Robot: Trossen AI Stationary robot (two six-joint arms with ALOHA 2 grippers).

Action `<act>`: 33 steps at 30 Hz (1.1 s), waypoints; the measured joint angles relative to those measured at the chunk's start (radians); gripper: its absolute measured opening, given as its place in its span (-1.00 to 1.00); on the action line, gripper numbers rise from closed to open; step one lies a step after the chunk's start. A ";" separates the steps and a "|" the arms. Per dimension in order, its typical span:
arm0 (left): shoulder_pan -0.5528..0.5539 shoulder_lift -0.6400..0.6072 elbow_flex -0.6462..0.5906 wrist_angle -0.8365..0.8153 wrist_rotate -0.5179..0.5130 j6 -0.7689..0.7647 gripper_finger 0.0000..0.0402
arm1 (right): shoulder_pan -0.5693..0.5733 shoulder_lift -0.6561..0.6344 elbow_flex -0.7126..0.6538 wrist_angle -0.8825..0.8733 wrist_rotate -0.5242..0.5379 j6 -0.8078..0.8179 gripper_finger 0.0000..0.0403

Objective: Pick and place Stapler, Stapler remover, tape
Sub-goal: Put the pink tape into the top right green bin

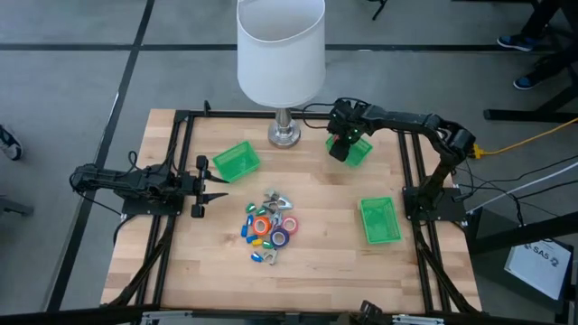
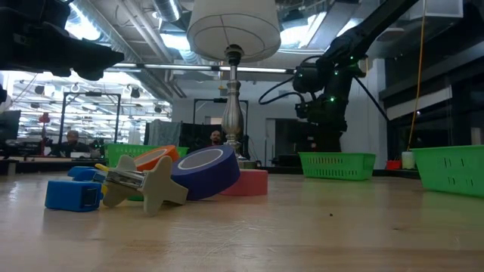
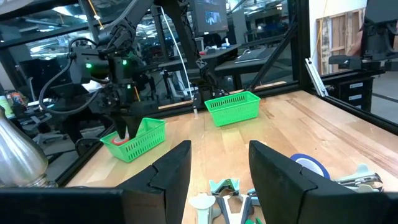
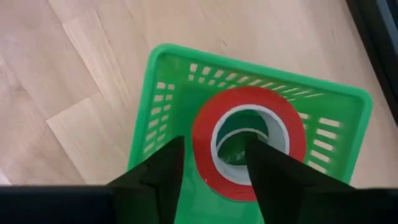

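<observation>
Three green bins [image 1: 237, 162], one red tape [image 4: 249, 142]

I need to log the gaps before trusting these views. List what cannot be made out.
- High view: the right gripper covers the far green bin; its contents are hidden there.
- Right wrist view: whether the red tape roll rests on the bin floor or is mid-drop.
- Low view: the pile's rear pieces, blocked by the blue tape roll.

High view looks straight down on the table [image 1: 181, 262]; low view sits at tabletop level; both share the central pile [image 1: 269, 227].
</observation>
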 joint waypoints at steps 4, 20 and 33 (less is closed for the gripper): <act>0.000 0.000 0.000 0.000 0.000 0.000 -0.22 | 0.000 0.001 0.048 -0.032 0.000 0.000 0.05; 0.000 0.000 0.000 0.000 0.000 0.000 -0.22 | 0.107 0.001 0.291 -0.179 -0.042 0.109 0.09; 0.000 0.000 0.000 0.000 0.000 0.000 -0.22 | 0.495 0.001 0.291 -0.171 -0.045 0.135 0.06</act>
